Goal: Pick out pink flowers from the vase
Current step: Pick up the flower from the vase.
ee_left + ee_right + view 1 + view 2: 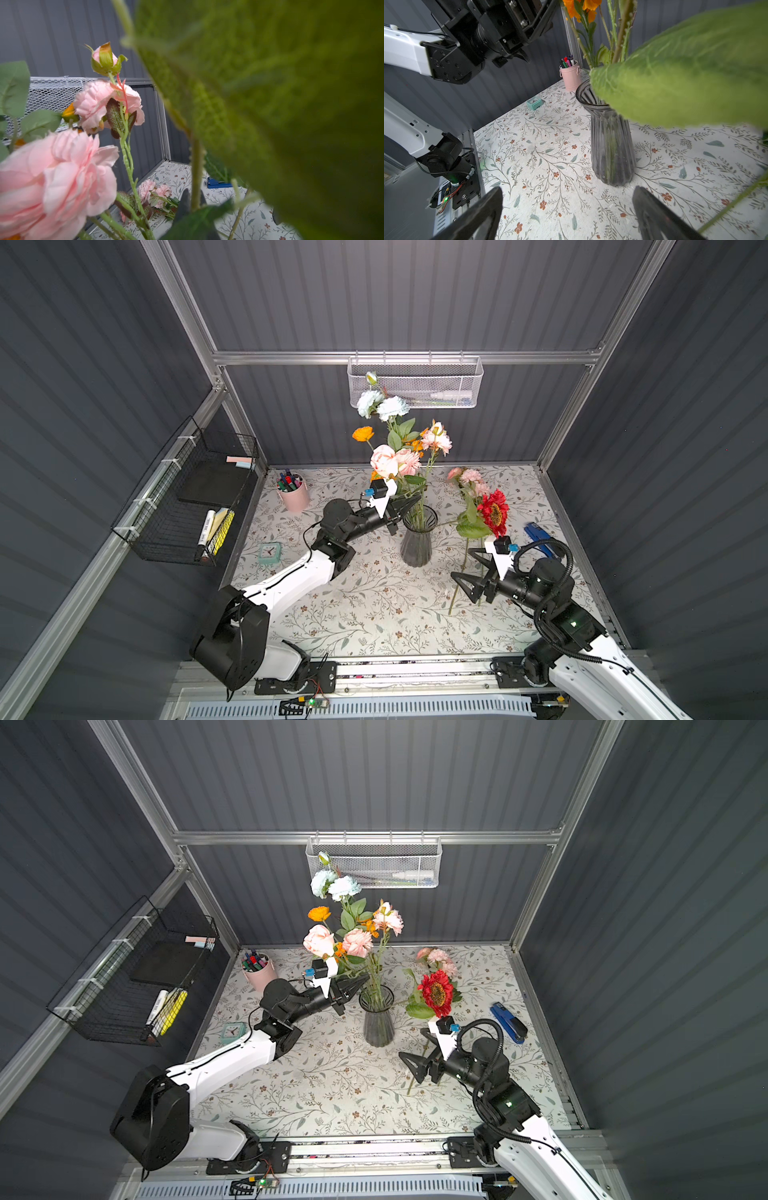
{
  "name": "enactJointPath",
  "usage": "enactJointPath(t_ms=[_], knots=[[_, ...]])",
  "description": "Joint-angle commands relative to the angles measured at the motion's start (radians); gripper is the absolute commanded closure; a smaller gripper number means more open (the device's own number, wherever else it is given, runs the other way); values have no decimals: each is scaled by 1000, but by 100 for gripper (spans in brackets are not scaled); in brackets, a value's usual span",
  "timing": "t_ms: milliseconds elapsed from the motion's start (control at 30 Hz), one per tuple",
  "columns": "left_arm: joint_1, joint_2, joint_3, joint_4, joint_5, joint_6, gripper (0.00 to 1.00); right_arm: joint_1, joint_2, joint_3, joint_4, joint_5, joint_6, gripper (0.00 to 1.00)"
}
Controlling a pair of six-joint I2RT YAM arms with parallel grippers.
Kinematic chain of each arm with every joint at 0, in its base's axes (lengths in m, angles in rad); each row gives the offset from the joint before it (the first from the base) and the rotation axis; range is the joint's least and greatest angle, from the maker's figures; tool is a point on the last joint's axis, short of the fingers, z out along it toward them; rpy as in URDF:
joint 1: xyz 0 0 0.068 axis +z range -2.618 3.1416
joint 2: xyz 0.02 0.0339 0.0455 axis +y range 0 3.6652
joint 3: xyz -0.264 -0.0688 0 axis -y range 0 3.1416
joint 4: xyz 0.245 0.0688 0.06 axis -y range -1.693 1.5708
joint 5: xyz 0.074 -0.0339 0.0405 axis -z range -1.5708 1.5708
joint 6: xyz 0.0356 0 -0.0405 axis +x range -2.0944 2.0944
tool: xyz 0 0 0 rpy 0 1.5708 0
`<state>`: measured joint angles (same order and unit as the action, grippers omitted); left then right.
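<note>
Jaws: left gripper (417, 500) pinches stem (196, 166) above vase (417, 546); right gripper (462, 562) agape, empty.

Dark grey ribbed panel walls (395, 294) on aluminium framing (291, 357) enclose a white floral-patterned tabletop (374, 614); a white mesh basket (473, 381) hangs at the back.

Light soft, even, falls from above; tabletop (374, 626) bright, ribbed walls (83, 364) dim. Shadows faint. Both top views sharp, wide-angle: frame posts (183, 302) lean and bow toward edges. Left wrist view: big leaf (270, 104) against lens, smeared, covers over half; stem (196, 166) fuzzy; near bloom (52, 182) soft, bud (106, 60) crisp. Right wrist view: pale leaf (685, 68) blurred, vase (610, 145) sharp.
</note>
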<state>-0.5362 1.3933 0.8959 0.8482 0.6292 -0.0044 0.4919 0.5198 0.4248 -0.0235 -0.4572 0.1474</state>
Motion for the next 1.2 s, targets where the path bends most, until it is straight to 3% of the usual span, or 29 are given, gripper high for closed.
enactJointPath(t_ms=[0,733,1167], knots=[[-6,-41,83,-155,11,58,92,3,8,36,9,-16,-26,1],[-7,-140,359,-492,-3,111,93,5,10,40,-4,-24,-28,1],[-7,-299,419,-530,-33,-31,93,4,22,76,-51,-28,-46,1]])
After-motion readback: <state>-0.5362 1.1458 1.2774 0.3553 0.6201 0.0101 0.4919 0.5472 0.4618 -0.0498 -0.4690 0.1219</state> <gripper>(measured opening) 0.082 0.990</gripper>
